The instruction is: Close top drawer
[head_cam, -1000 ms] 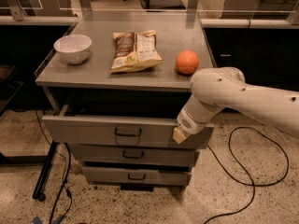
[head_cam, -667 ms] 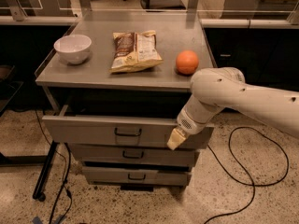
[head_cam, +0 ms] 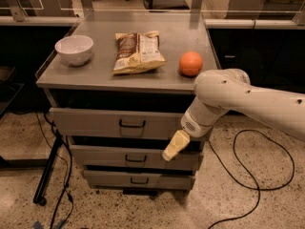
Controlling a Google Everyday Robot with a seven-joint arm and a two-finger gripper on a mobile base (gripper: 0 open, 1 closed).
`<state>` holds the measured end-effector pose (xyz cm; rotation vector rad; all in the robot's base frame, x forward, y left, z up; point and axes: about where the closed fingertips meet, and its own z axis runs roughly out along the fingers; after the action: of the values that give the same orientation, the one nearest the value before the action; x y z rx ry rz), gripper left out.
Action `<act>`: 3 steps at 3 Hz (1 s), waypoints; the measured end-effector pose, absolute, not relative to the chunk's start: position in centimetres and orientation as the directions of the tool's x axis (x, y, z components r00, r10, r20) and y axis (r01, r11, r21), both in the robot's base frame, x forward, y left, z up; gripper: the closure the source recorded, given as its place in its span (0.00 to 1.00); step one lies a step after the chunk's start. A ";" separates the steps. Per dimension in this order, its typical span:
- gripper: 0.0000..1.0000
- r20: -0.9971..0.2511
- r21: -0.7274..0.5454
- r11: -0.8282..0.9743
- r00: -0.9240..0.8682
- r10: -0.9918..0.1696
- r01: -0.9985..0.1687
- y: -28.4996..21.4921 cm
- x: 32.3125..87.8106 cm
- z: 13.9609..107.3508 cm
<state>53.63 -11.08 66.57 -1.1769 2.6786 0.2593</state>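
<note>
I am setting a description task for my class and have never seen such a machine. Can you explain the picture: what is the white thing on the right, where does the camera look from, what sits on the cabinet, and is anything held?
The white tube reaching in from the right is a robot arm. Its pale yellow tip is the gripper, the robot's hand. The gripper hangs in front of the right end of the top drawer, at its lower edge, and no object shows in it.

There are several pictures. They look down from the front onto a grey metal cabinet; where the camera is mounted is not known.

On the cabinet's top lie a white bowl, a bag of chips and an orange. The top drawer, uppermost of three, stands partly open.
</note>
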 end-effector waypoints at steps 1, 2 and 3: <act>0.18 -0.255 0.078 0.667 -0.661 -0.705 -0.741 -11.1 53.6 66.6; 0.42 -0.255 0.078 0.667 -0.661 -0.705 -0.741 -11.1 53.6 66.6; 0.65 -0.255 0.078 0.667 -0.661 -0.705 -0.741 -11.1 53.6 66.6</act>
<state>53.63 -11.07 66.57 -1.1770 2.6786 0.2594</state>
